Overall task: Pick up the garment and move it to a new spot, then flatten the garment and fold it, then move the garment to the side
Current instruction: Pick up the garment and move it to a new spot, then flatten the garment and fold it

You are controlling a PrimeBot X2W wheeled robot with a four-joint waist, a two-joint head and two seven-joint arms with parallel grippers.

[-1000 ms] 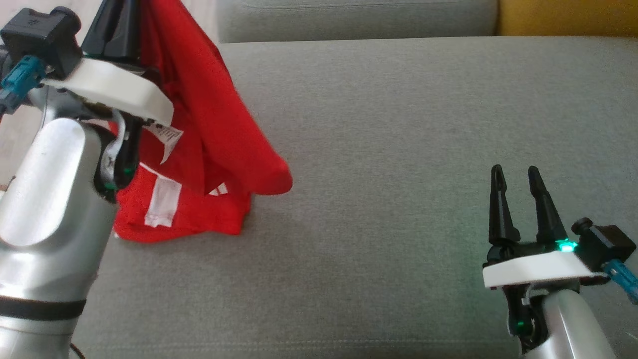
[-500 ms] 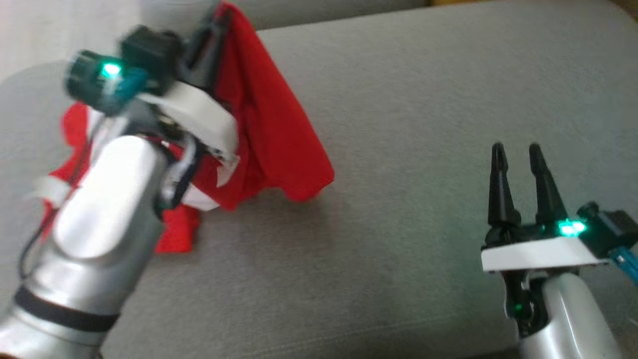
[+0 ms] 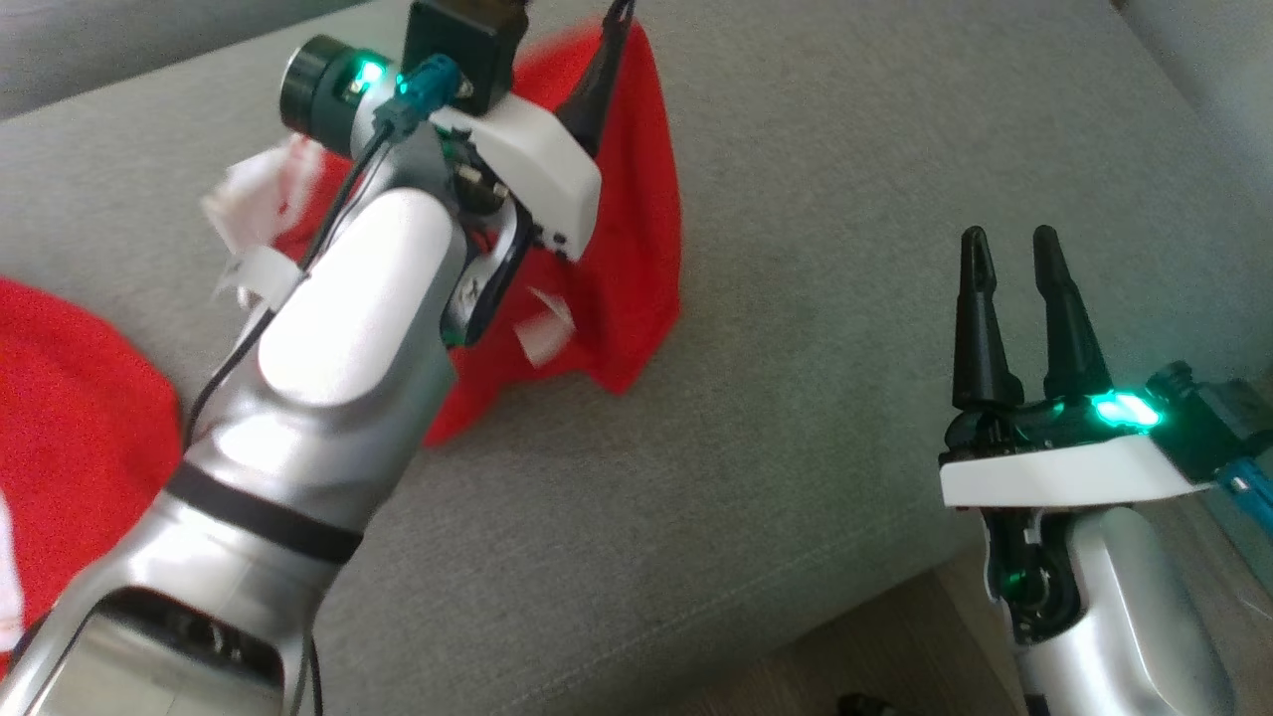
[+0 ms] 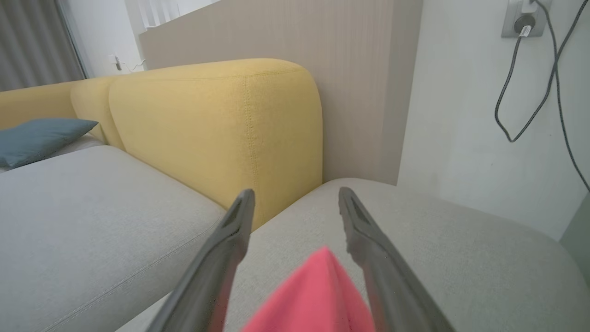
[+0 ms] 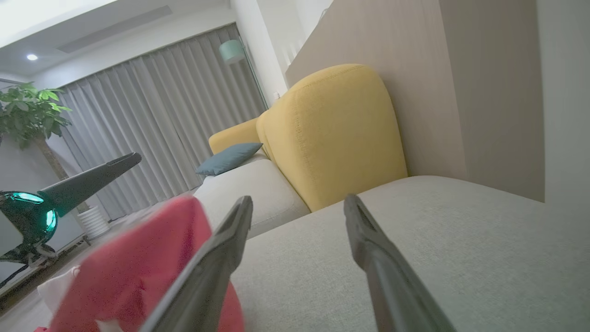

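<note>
Left arm (image 3: 328, 398): silver, runs from the lower left of the head view up toward the top centre.
Red cloth (image 3: 70, 428): blurred, at the left edge of the head view beside the arm; I cannot tell whether it is part of the garment.
Right gripper (image 3: 1004, 239): lower right of the head view, near the seat's front edge, fingers pointing up the frame, jaws apart with nothing between them.
Seat cushion (image 3: 845, 149): grey, spans the head view.
Floor (image 3: 875, 646): brown strip at the bottom right.
Garment (image 3: 636, 239): red with white patches, just let go and still dropping onto the seat cushion in the upper centre of the head view, partly behind the left arm.
Left gripper (image 4: 296, 191): jaws apart; in the left wrist view the garment's peak rises at the bottom centre between the fingers, not pinched.
Yellow backrest (image 4: 221, 124): centre of the left wrist view, behind the seat.
Blue pillow (image 4: 41, 138): left edge, further along the sofa.
Wall socket (image 4: 525, 18): upper right corner, with a dark cable hanging down.
</note>
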